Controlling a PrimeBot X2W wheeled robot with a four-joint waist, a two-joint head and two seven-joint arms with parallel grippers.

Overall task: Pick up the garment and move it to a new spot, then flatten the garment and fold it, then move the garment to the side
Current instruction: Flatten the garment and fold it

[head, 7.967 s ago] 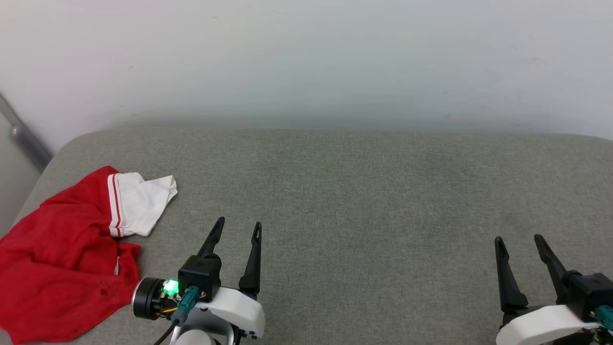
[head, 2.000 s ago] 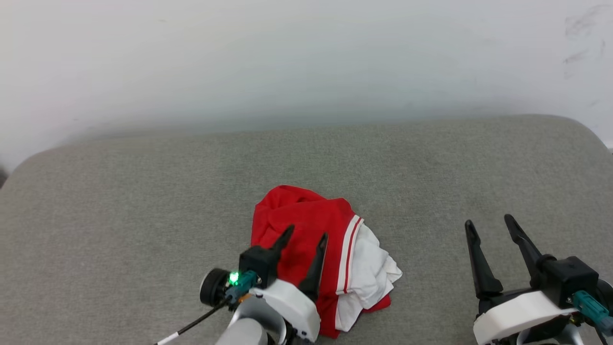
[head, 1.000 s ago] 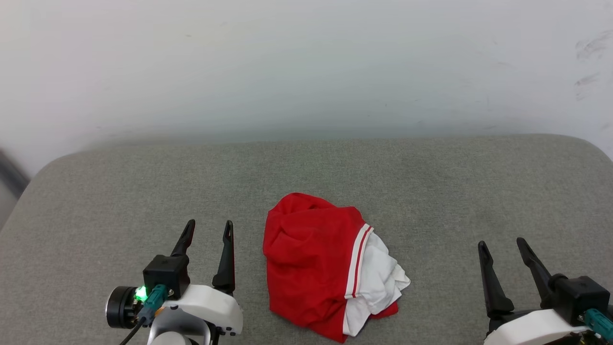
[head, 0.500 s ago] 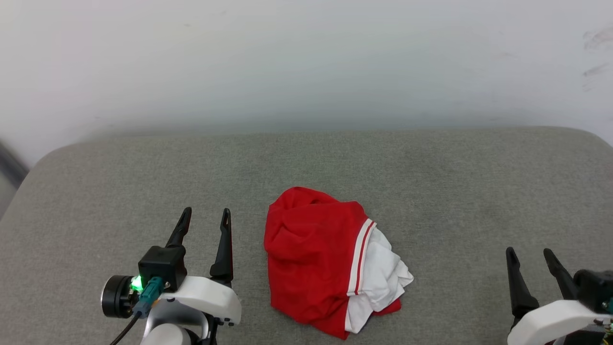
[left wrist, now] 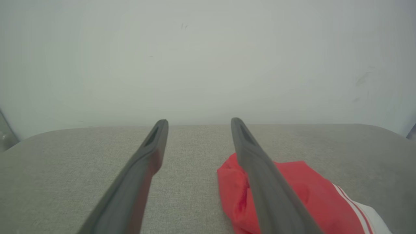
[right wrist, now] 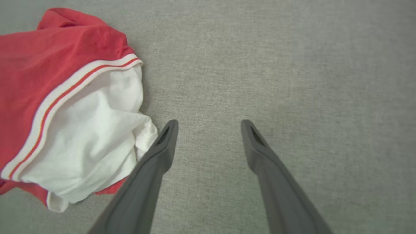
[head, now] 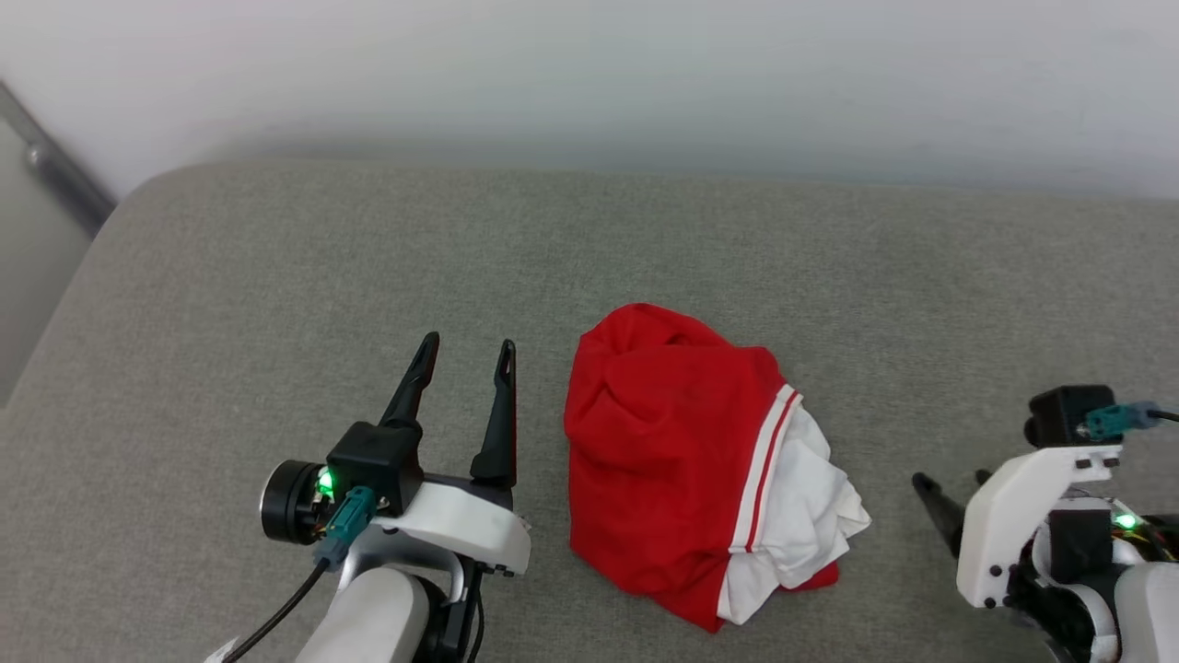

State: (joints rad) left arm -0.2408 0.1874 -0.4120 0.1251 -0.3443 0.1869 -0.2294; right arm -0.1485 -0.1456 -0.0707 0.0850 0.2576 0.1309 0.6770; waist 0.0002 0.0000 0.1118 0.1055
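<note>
Head view, far left at 10 o'clock: slanted metal rail [head: 55, 170] against the white wall [head: 589, 64]. Grey cushion [head: 230, 276] spans the frame.

Left gripper [head: 466, 346] at 7 o'clock of the frame, fingers pointing to 12, spread wide, nothing between them, over bare cushion. Left wrist view: left gripper [left wrist: 199, 122] with both fingers well apart, cushion [left wrist: 81, 156] and wall [left wrist: 208, 58] ahead, empty grip.

The garment [head: 672, 451] lies in a crumpled heap on the cushion at 3 o'clock of the left gripper, just beside it, not touching. Red body up, white sleeve [head: 801, 497] bunched at the heap's 4 o'clock, striped trim [head: 764, 460] between red and white. In the left wrist view the garment [left wrist: 292, 191] sits at 4 o'clock, partly behind one finger.

Right gripper [head: 949, 479] at 3 o'clock of the garment, near the sleeve, tilted down, a strip of cushion between. Right wrist view: right gripper [right wrist: 209, 123] wide apart, holding nothing, bare cushion [right wrist: 292, 65] in the gap; garment [right wrist: 48, 55] at 9 to 10 o'clock, sleeve [right wrist: 97, 130] just beside one finger, contact unclear, trim [right wrist: 65, 97] running diagonally.
</note>
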